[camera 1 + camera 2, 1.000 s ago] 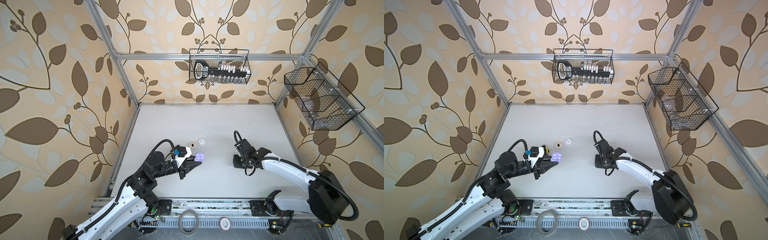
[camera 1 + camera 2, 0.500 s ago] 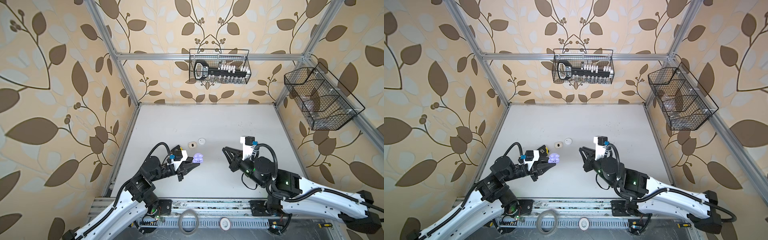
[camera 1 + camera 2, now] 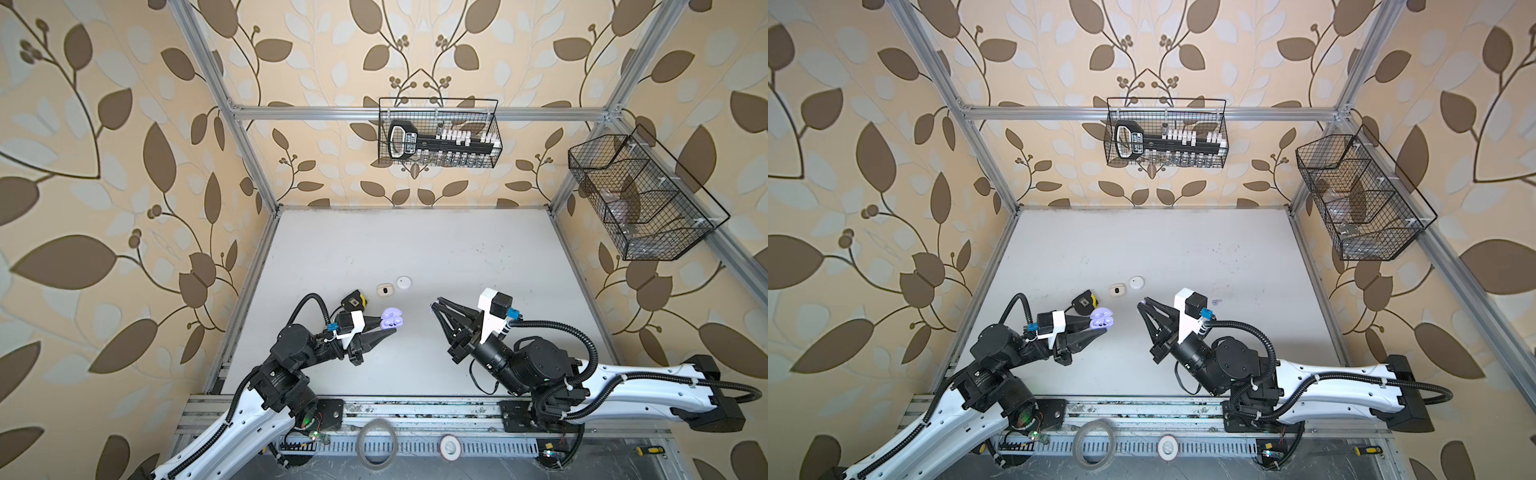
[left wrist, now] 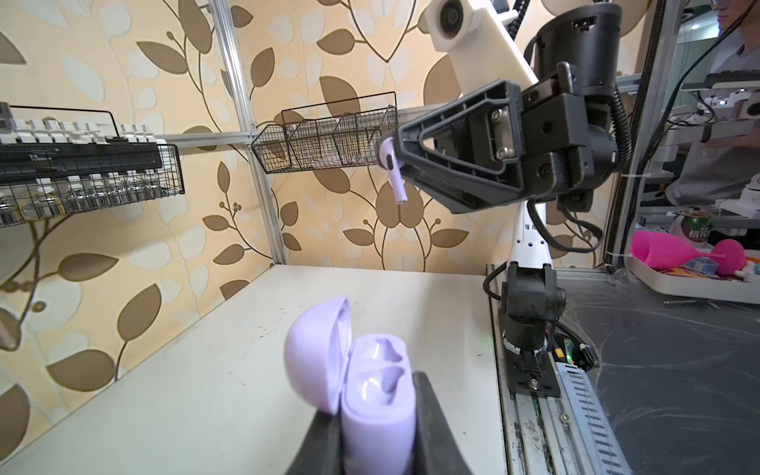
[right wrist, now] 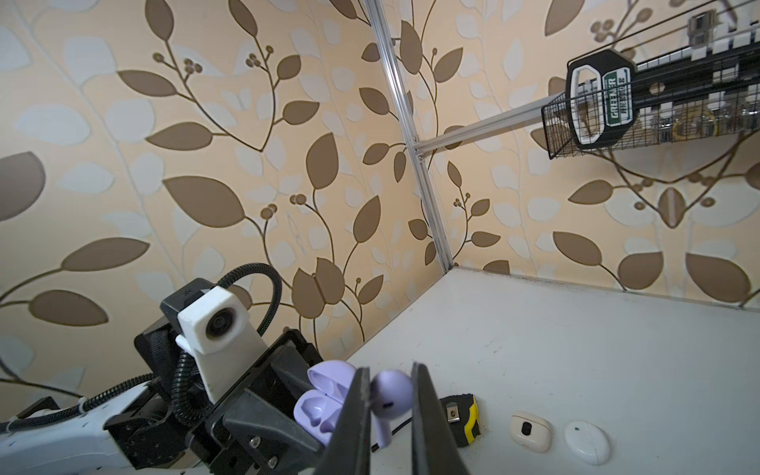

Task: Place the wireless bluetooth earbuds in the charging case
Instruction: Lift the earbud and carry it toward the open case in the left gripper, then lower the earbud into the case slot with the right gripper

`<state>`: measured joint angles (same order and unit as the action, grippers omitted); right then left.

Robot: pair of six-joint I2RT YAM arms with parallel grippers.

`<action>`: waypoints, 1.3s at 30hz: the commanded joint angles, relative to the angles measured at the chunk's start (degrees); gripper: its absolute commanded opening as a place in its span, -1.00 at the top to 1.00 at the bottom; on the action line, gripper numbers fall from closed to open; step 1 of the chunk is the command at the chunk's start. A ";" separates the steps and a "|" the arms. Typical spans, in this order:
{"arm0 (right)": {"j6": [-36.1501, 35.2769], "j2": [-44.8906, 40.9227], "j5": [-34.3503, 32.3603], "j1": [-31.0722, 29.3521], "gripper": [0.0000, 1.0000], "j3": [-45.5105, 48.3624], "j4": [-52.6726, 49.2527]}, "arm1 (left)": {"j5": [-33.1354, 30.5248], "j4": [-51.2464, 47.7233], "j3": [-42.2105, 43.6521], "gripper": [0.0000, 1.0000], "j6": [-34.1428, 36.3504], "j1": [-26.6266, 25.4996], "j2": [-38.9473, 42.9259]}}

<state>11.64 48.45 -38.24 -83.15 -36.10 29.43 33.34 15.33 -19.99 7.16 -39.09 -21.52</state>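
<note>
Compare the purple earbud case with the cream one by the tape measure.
The lavender case is held up in the left gripper; the cream case lies flat on the table, untouched. The lavender case's lid is open, showing two empty wells; the cream case shows no raised lid. The lavender case is plain; the cream case bears a dark oval mark. Both are small and rounded.

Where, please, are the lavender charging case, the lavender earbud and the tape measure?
lavender charging case (image 4: 376, 427): left wrist view, on its body wall
lavender earbud (image 5: 390, 395): right wrist view, on its rounded head
tape measure (image 5: 464, 427): right wrist view, on its black side
</note>
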 commanded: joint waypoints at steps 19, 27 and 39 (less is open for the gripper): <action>-6.37 14.82 -1.22 -3.83 0.85 -4.90 12.04 | 0.20 6.00 -1.02 1.00 0.75 -0.38 -3.81; -4.91 17.62 -1.56 -1.95 0.86 -4.74 15.98 | -0.60 4.82 -1.30 1.00 0.66 -0.39 -2.53; -6.91 21.49 -3.65 -1.91 0.92 -4.68 20.37 | -1.86 3.13 -1.88 1.00 0.58 -0.38 -1.55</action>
<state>6.28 69.12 -40.14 -85.25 -38.94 46.35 32.32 17.21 -19.99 7.55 -39.09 -23.73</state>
